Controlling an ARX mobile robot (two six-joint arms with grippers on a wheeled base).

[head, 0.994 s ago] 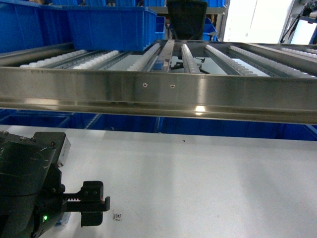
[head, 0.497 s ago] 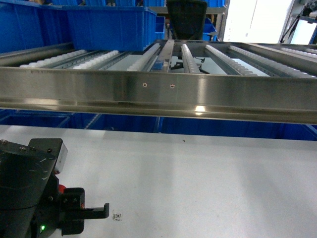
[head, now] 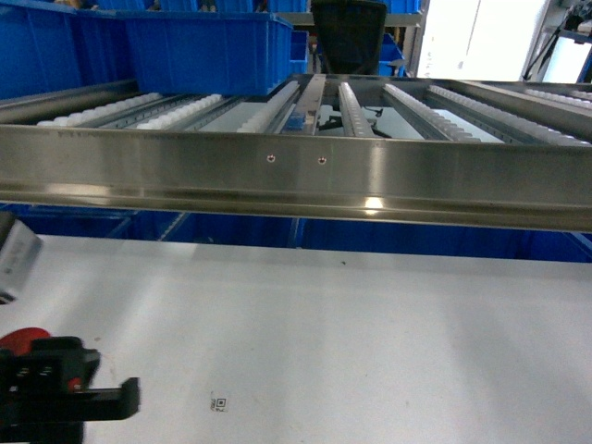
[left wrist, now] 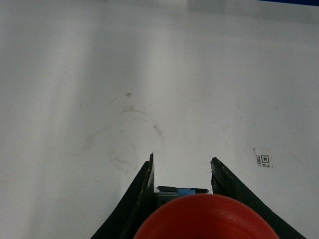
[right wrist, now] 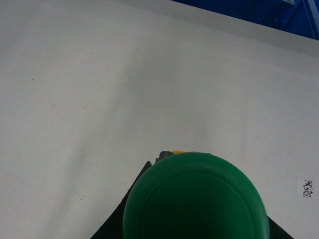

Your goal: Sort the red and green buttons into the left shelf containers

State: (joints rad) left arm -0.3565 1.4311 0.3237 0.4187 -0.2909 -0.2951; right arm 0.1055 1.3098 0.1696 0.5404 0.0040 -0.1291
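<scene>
The red button (left wrist: 204,219) fills the bottom of the left wrist view, its dark base wedged between the black fingers of my left gripper (left wrist: 182,167), which is shut on it above the white table. In the head view that gripper (head: 116,400) sits at the bottom left corner with the red cap (head: 23,338) showing behind it. The green button (right wrist: 197,199) covers most of my right gripper (right wrist: 189,159), whose dark fingers flank its base and are shut on it; this gripper is outside the head view. Deep blue bins (head: 208,46) stand on the upper left shelf.
A wide steel shelf rail (head: 296,176) crosses the head view, with roller tracks (head: 351,106) behind it. More blue bins (head: 92,224) sit under the shelf at the table's far edge. A small code sticker (head: 219,403) lies on the white table (head: 370,342).
My left arm has swung left and higher in the head view, most of its body leaving the frame. The red cap now shows behind the fingers.
</scene>
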